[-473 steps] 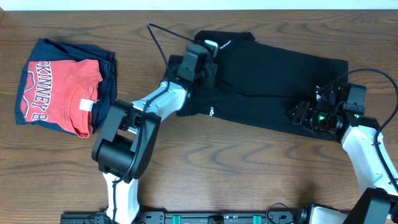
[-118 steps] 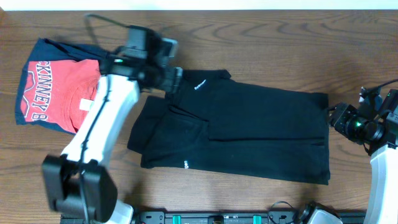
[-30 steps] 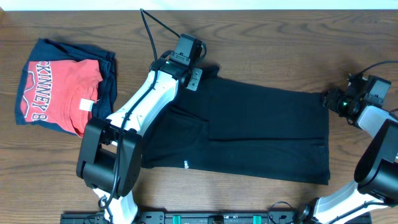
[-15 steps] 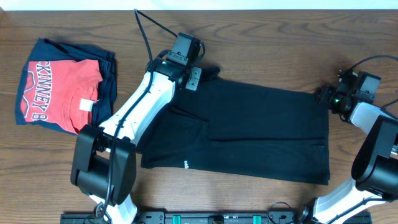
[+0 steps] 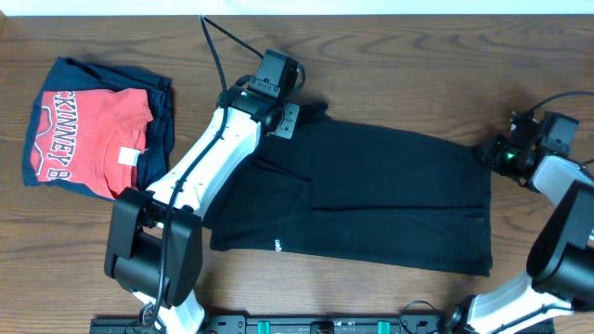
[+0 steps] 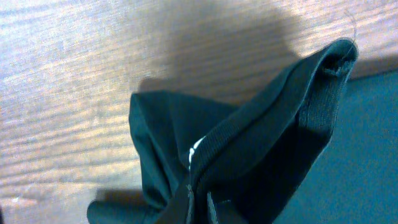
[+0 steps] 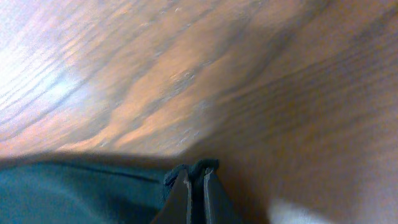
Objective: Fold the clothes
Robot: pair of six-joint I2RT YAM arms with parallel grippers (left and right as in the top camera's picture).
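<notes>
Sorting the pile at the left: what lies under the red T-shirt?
Under the red T-shirt lies a folded navy garment, showing past its top and sides. Anything else beneath is covered.

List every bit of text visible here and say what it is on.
"KINNEY B": white block letters on the red T-shirt, the start cut off by the fold.
White mark near the black shirt hem: too small to read.
Tag on the red T-shirt: too small to read.
</notes>
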